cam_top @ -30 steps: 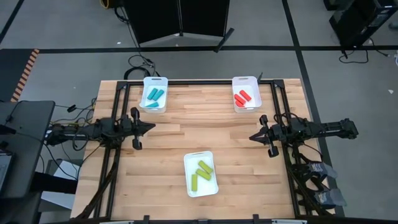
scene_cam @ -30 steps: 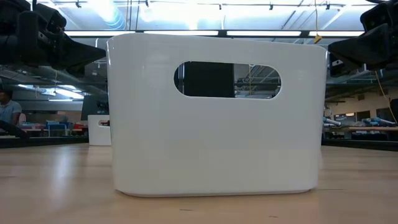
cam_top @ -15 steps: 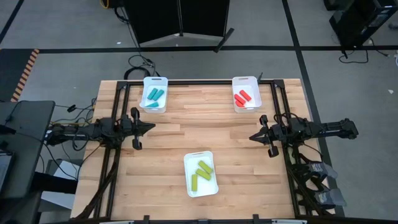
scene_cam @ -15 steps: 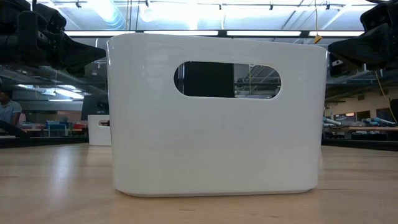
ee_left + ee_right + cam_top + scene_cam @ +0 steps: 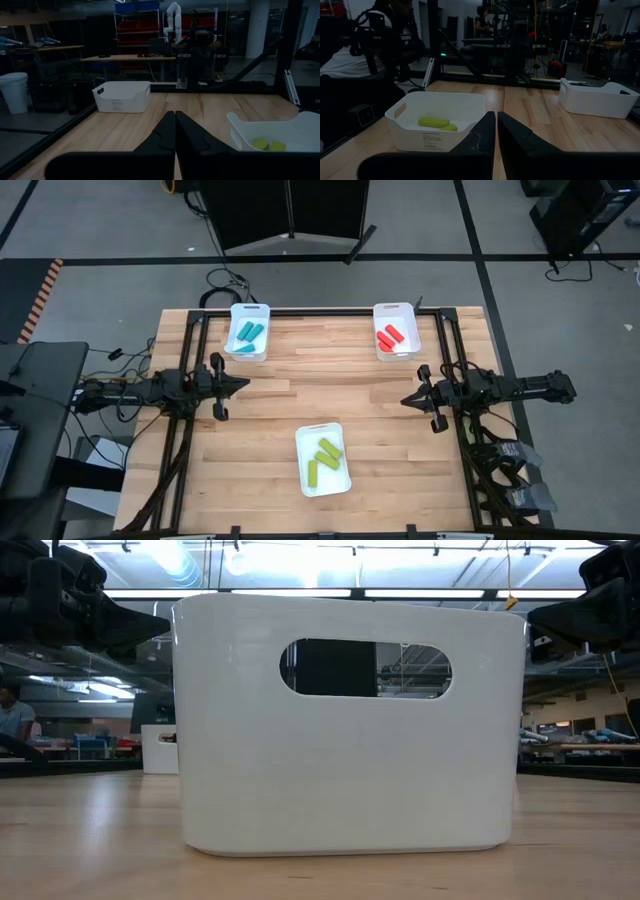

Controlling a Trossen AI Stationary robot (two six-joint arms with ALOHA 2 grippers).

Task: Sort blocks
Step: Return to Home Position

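Blocks [image 5: 327, 448] lay sorted in trays [image 5: 338, 479]; left gripper [image 5: 240, 383], right gripper [image 5: 408, 399] hung closed, empty, seemingly home; no further move needed.

High view. Table [image 5: 270, 380] sits mid-frame.
- Upper-left tray [image 5: 236, 310] stands on the table's upper edge, left of centre; upper-left blocks [image 5: 249, 333] lie in it.
- Upper-right tray [image 5: 395, 307] stands on the same edge, right of centre; upper-right blocks [image 5: 389, 337] lie in it.
- Lower-centre tray [image 5: 320, 427] stands near the lower edge, middle; lower-centre blocks [image 5: 325, 455] lie in it.
- Left gripper [image 5: 243, 383] is over the left edge and right gripper [image 5: 405, 400] over the right edge. They face each other, well apart, with no tray between them.

Low view: the lower-centre tray fills mid-frame.
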